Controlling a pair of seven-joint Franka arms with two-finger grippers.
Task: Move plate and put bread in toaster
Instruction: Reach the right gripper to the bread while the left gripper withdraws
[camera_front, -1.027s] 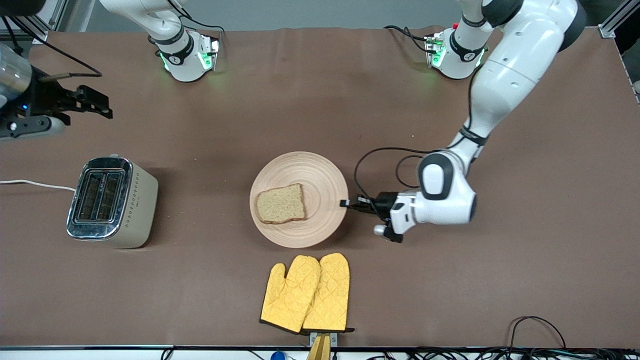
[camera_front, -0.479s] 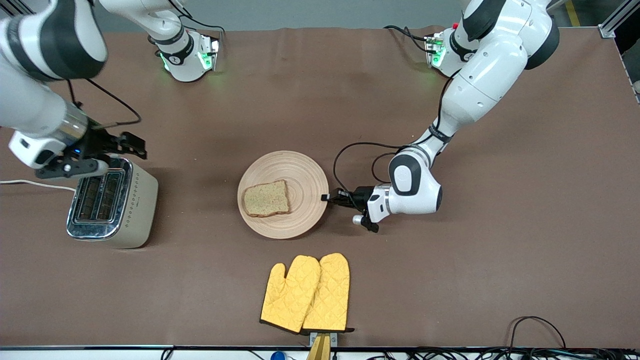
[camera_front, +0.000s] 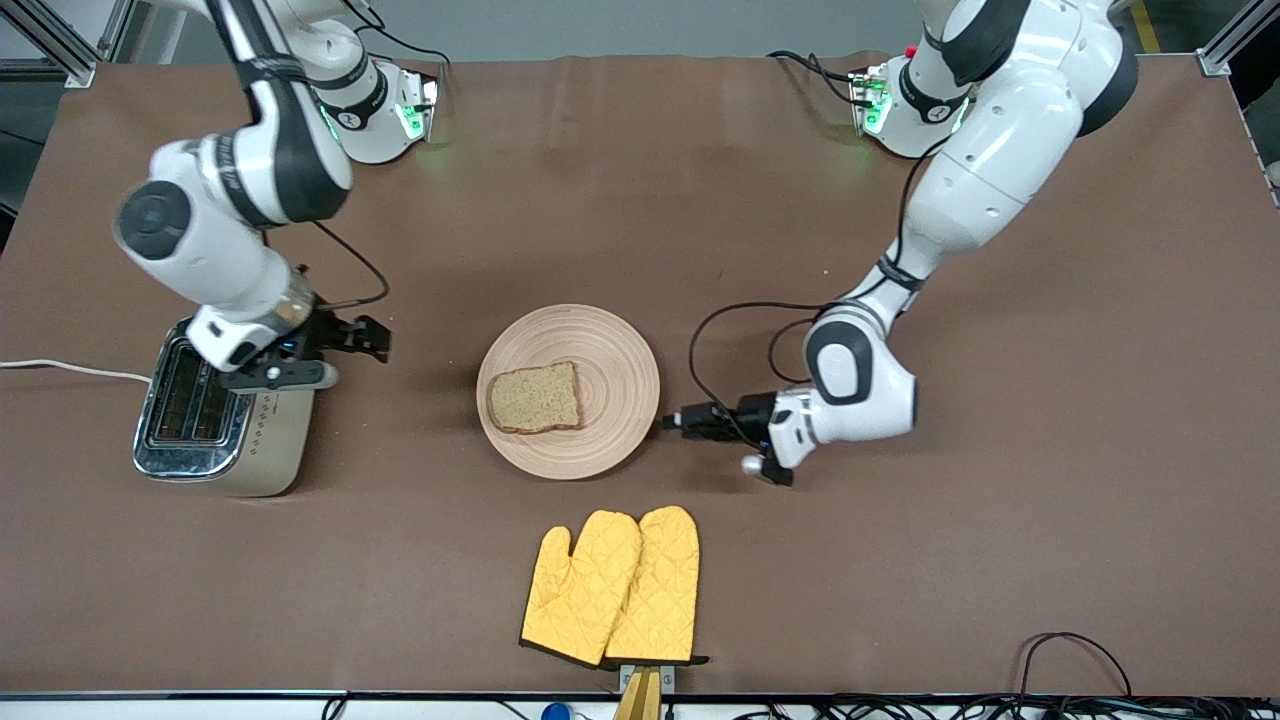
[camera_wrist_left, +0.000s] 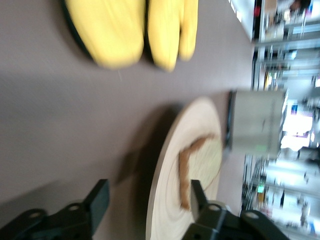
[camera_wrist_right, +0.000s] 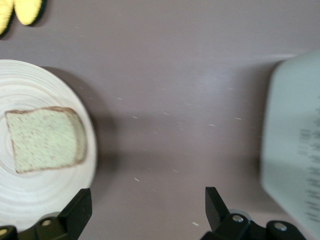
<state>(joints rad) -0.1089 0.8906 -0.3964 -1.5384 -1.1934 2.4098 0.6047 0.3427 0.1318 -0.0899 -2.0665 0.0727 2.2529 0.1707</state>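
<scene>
Bright, even overhead light; front view is sharp.
Both wrist views are motion-smeared, and soft shadows hug the plate (camera_front: 568, 391) and toaster (camera_front: 222, 420).

I am working in a robot lab: two arm bases (camera_front: 385, 110) bolted on a brown table (camera_front: 640, 230), metal frame (camera_front: 60, 40), loose cables (camera_front: 1075, 660)

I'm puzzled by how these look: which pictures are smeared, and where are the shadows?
Front view: sharp, soft shadow beside the cream-beige toaster. Left wrist view: yellow quilted mitts smeared. Right wrist view: round wooden plate and speckled bread slice softly blurred, dark shadow along the plate's edge.
</scene>
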